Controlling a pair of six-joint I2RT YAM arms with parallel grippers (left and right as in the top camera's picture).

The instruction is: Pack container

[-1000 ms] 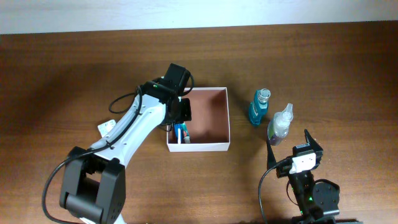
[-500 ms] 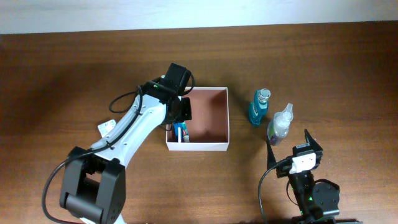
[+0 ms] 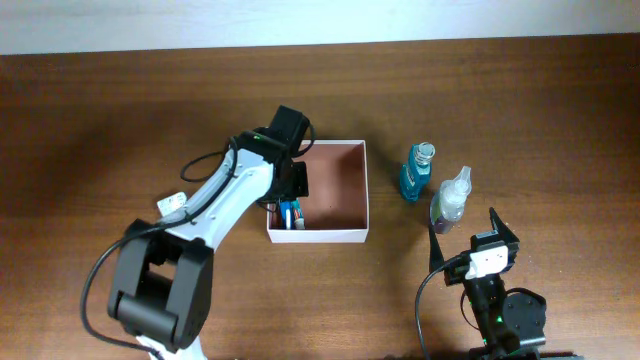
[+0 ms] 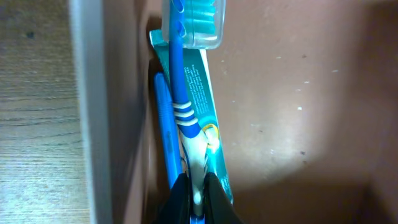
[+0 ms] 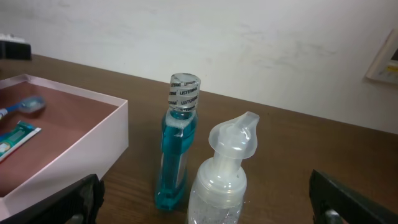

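The container [image 3: 320, 236] is a shallow white-walled box with a reddish-brown floor in the middle of the table. Inside, along its left wall [image 4: 87, 93], a blue-and-white toothbrush [image 4: 185, 112] lies on a teal toothpaste tube [image 4: 211, 149]. My left gripper [image 4: 196, 190] is shut on the toothbrush handle and hangs over the box's left part [image 3: 295, 182]. My right gripper [image 3: 472, 240] stands open near the front edge, just in front of a clear pump bottle [image 5: 224, 171] and a teal mouthwash bottle [image 5: 177, 146], touching neither.
The two bottles [image 3: 417, 172] [image 3: 450, 197] stand upright to the right of the container. A small white tag [image 3: 172, 203] lies on the wood beside the left arm. The container's right half [image 3: 345, 185] shows bare floor.
The left arm has shifted slightly over the container, still holding the toothbrush against the left wall. The right arm and both bottles have not moved.
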